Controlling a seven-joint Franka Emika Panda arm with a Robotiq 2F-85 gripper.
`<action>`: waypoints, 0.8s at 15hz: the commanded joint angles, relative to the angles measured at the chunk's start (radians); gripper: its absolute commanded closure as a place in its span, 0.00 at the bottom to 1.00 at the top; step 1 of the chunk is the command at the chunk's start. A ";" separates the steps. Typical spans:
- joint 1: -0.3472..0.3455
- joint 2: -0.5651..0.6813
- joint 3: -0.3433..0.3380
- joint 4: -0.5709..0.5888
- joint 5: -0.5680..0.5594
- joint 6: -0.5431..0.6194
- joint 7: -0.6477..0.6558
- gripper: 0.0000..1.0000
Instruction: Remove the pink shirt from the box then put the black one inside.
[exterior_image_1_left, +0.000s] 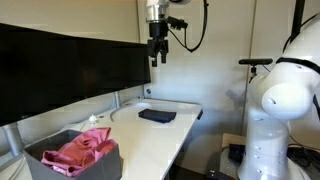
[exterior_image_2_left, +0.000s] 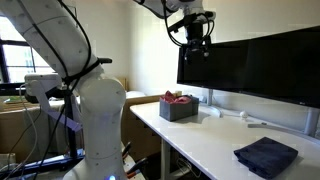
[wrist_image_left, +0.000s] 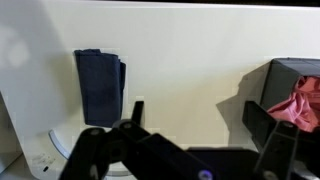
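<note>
pink shirt (exterior_image_1_left: 79, 152) in box (exterior_image_1_left: 45, 164), black shirt (exterior_image_1_left: 157, 115) folded

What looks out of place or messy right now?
Nothing spilled or damaged. The pink shirt is crumpled and heaps above the box rim; the black shirt lies folded flat on the desk.

Panda arm (exterior_image_1_left: 285, 100), white, one only. Its thick lower links stand upright in both exterior views (exterior_image_2_left: 100, 105), and the upper links run out of the top of frame. The wrist (exterior_image_1_left: 157, 12) is held high with the Robotiq gripper (exterior_image_1_left: 157, 58) below it, pointing straight down; it shows the same raised, vertical pose in an exterior view (exterior_image_2_left: 198, 52). In the wrist view the gripper (wrist_image_left: 185, 150) is spread wide, dark fingers (wrist_image_left: 95, 155) far apart, nothing between them, touching nothing.
</note>
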 joint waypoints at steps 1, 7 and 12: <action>0.028 0.023 0.033 0.016 0.004 0.002 0.003 0.00; 0.088 0.104 0.096 0.033 0.015 0.051 0.016 0.00; 0.132 0.254 0.159 0.084 0.029 0.213 0.058 0.00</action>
